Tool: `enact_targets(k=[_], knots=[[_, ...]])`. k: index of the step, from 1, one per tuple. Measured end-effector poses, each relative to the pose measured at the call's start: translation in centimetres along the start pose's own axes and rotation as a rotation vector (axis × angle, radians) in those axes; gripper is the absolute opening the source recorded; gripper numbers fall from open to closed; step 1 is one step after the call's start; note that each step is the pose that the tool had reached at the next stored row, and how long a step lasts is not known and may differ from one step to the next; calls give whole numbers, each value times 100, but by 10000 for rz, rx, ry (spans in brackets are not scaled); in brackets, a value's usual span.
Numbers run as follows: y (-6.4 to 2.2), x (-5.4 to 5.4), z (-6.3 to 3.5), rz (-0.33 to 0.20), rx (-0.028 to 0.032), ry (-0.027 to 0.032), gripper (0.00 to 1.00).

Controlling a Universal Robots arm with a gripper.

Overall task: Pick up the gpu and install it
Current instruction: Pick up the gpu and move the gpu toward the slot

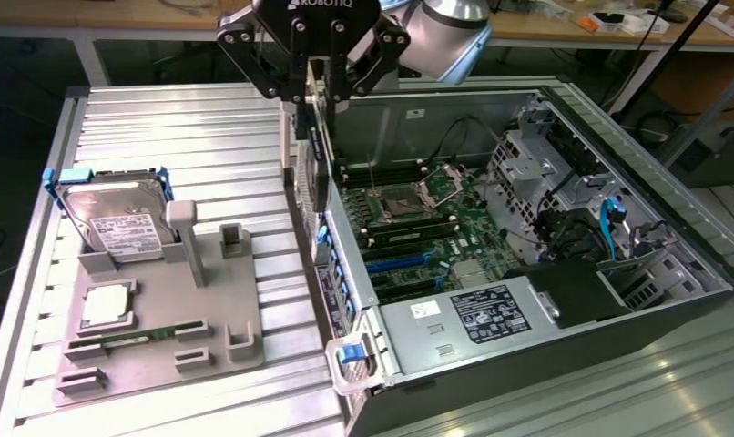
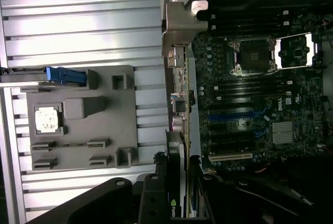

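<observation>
Two-fingered, clenches the gripper [image 1: 316, 91] on the gpu [image 1: 311, 155] and holds it upright, edge-on, over that edge of the open computer case [image 1: 525, 382] facing the grey tray [image 1: 160, 350] on the worktop [image 1: 197, 127].

You have a ribbed bare-metal table [image 1: 197, 118], a matt grey plastic holder [image 1: 160, 350], a gpu [image 2: 178, 109] with a dull silver metal bracket, and a hard drive [image 1: 127, 229] with a shiny metal lid.

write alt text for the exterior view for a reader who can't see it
A robot arm's claw grips the gpu, hanging on edge over the open computer case. On the exterior view's left, a grey holder carries a hard drive in a blue frame.
</observation>
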State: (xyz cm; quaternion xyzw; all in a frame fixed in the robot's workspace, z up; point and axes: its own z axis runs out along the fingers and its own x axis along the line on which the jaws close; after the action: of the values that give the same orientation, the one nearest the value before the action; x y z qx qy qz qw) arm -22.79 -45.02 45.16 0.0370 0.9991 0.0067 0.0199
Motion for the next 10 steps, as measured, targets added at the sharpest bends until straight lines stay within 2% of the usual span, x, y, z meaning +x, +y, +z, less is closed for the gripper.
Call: enact_targets(k=[10], knots=[[34, -197, 8, 0, 0, 0, 27]])
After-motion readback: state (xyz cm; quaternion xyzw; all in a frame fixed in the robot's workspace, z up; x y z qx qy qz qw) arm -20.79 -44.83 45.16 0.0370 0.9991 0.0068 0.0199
